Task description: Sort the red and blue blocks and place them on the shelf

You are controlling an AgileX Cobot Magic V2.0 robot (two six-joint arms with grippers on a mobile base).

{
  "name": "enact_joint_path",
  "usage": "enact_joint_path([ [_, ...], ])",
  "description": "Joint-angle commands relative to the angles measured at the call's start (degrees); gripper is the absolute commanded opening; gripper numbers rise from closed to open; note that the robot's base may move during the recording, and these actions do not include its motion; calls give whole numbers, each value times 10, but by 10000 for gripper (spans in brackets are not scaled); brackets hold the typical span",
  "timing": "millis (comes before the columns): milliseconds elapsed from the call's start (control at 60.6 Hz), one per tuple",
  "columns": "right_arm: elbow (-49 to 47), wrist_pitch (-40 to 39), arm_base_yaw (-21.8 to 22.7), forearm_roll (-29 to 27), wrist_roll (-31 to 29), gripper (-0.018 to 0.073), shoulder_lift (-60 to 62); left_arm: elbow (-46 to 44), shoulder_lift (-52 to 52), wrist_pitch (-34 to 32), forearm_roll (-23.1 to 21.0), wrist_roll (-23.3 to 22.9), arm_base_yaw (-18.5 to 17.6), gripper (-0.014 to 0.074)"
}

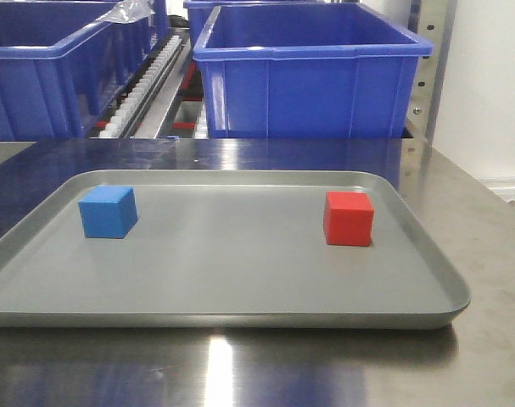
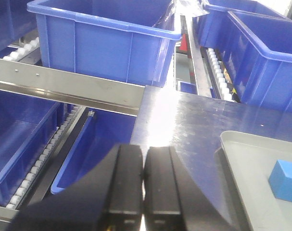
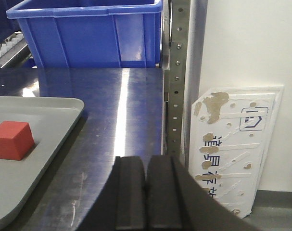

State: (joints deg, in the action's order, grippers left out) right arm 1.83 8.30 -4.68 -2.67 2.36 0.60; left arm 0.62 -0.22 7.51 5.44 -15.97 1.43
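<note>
The blue block sits on the left of a shallow grey tray; the red block sits on its right. The blue block also shows at the right edge of the left wrist view, the red block at the left of the right wrist view. My left gripper is shut and empty, over the table's left end, left of the tray. My right gripper is shut and empty, over the table right of the tray. The shelf with its steel rail and roller tracks stands behind and to the left.
Large blue bins stand on the shelf behind the steel table, with more bins on tiers at the left. A perforated steel post and a white panel against the wall stand at the table's right edge.
</note>
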Motion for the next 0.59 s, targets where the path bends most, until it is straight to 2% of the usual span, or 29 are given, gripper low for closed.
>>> enact_joint_path([
  [0,-14,-53,1,1,-4,50,11,12,-9,-49,-1,2,0,136],
  [578,-14,-102,1,2,-4,50,11,12,-9,-49,-1,2,0,136],
])
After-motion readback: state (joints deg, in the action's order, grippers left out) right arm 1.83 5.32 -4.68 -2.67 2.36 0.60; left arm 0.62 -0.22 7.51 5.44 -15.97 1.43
